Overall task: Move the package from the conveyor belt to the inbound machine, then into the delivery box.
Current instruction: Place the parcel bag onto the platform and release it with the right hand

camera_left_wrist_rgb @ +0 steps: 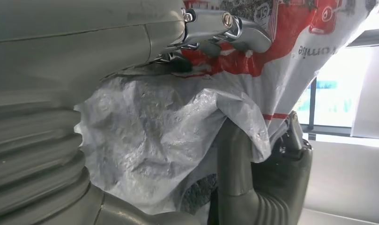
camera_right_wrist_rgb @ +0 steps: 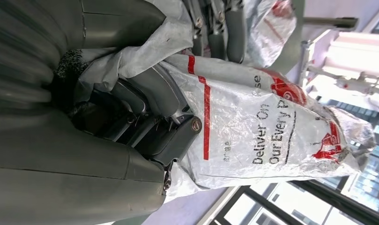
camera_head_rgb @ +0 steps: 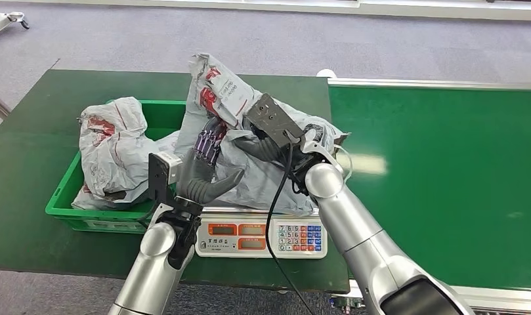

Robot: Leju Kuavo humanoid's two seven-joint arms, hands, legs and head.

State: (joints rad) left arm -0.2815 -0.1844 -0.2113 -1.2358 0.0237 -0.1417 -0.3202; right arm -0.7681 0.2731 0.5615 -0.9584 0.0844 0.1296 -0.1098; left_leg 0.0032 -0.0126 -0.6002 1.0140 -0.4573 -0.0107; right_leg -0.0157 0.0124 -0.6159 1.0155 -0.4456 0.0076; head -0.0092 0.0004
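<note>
Both hands hold the package (camera_head_rgb: 249, 144) above the scale (camera_head_rgb: 262, 236); right hand (camera_head_rgb: 272, 147) fingers (camera_right_wrist_rgb: 173, 136) are closed on it. The left hand (camera_head_rgb: 203, 174) supports its side; the box (camera_head_rgb: 62, 203) is near.

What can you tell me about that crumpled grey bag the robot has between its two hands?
The package is a soft, wrinkled grey plastic mailer with red stripes, red logos and black lettering, "Deliver On Our Every" legible in the right wrist view. It stands tilted, one end raised, above the scale. The left hand presses on one side, the right hand grips the other, fingers sunk into its folds. Whether it touches the scale cannot be told.
</note>
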